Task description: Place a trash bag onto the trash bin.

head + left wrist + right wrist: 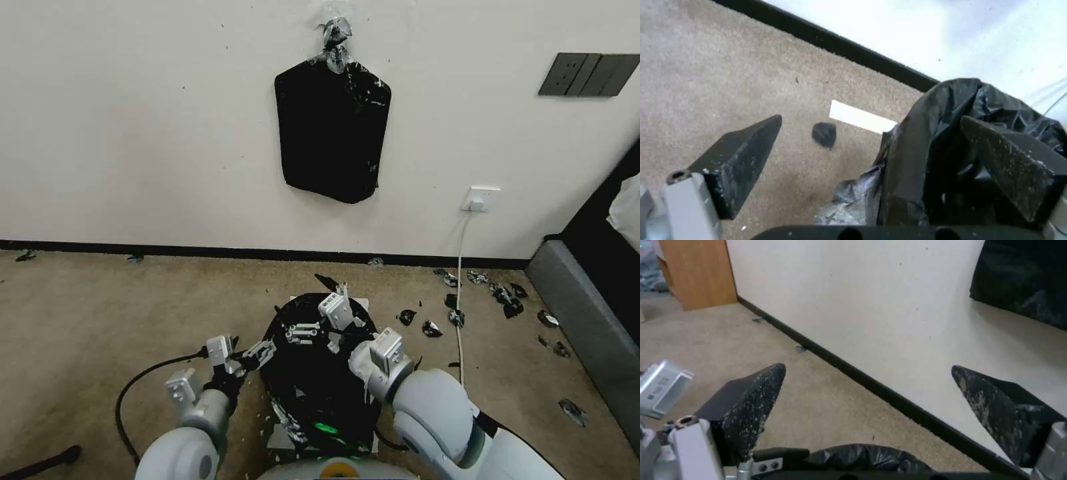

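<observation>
A plain indoor room, likely an office or test room: beige carpet [100,313], a white wall [133,133] with black skirting [200,251], a wall socket [481,198] with a white cable [459,293], dark switch plates [590,74], and a wooden cabinet [698,273] in the corner.

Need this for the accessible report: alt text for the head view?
A black trash bag covers the bin on the carpet below the robot, both grippers open at it: the left gripper at its left edge, the right gripper over its top. A flat black bundle hangs on the white wall behind, with black scraps on the floor to the right.
</observation>
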### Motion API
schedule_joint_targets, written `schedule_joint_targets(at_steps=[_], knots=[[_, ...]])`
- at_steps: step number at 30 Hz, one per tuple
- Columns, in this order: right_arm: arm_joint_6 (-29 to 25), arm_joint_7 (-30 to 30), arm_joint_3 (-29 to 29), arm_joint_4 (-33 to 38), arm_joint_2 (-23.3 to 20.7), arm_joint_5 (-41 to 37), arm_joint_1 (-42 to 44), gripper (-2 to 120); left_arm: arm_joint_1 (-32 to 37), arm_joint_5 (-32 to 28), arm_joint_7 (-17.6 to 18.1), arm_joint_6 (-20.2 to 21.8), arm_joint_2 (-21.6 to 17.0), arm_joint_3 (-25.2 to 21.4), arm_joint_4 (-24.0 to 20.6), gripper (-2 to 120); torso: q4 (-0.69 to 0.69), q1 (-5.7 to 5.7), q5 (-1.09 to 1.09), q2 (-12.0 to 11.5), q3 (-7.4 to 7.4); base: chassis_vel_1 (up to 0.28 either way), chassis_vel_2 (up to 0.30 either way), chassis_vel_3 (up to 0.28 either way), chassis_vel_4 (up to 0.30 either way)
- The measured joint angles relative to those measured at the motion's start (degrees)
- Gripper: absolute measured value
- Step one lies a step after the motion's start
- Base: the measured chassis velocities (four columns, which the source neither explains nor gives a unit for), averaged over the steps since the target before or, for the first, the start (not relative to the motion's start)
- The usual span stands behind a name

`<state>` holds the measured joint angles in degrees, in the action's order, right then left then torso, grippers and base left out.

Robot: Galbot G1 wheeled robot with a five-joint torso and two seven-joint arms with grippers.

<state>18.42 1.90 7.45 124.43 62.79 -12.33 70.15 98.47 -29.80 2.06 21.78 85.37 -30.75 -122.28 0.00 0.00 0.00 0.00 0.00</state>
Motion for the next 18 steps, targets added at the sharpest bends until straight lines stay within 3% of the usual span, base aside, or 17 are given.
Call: schedule_joint_targets(at_steps=[4, 8, 9, 12, 18], knots=[[0.0, 0.4, -0.4, 0.2, 0.4, 0.1, 0.4, 100, 0.4, 0.5, -2.2, -3.5, 0.1, -0.5, 0.1, 100, 0.0, 0.0, 0.0, 0.0, 0.0, 0.0, 0.0, 0.0, 0.0], [0.4, 6.5, -5.3, 0.7, 2.4, 1.3, 4.3, 100, 0.3, 6.3, -10.9, -20.0, 0.3, -2.2, 3.6, 100, 0.01, 0.0, 0.0, 0.0, 0.0, 0.0, 0.0, 0.0, 0.0], [0.4, 6.5, -5.3, 0.7, 2.4, 1.3, 4.3, 100, 0.3, 6.3, -10.9, -20.0, 0.3, -2.2, 3.6, 100, 0.01, 0.0, 0.0, 0.0, 0.0, 0.0, 0.0, 0.0, 0.0], [-2.0, 10.6, -13.4, 0.6, 4.6, 5.7, 9.7, 100, -0.5, 11.6, -13.4, -29.1, -0.4, -3.7, 4.9, 100, 0.0, 0.0, 0.0, 0.0, 0.0, 0.0, 0.0, 0.0, 0.0], [-8.7, 13.8, -22.0, -1.8, 8.6, 10.4, 19.1, 100, -0.5, 13.7, -13.7, -36.5, -0.7, -4.3, 6.2, 100, 0.0, 0.0, 0.01, 0.0, 0.0, 0.0, 0.0, 0.0, 0.0]])
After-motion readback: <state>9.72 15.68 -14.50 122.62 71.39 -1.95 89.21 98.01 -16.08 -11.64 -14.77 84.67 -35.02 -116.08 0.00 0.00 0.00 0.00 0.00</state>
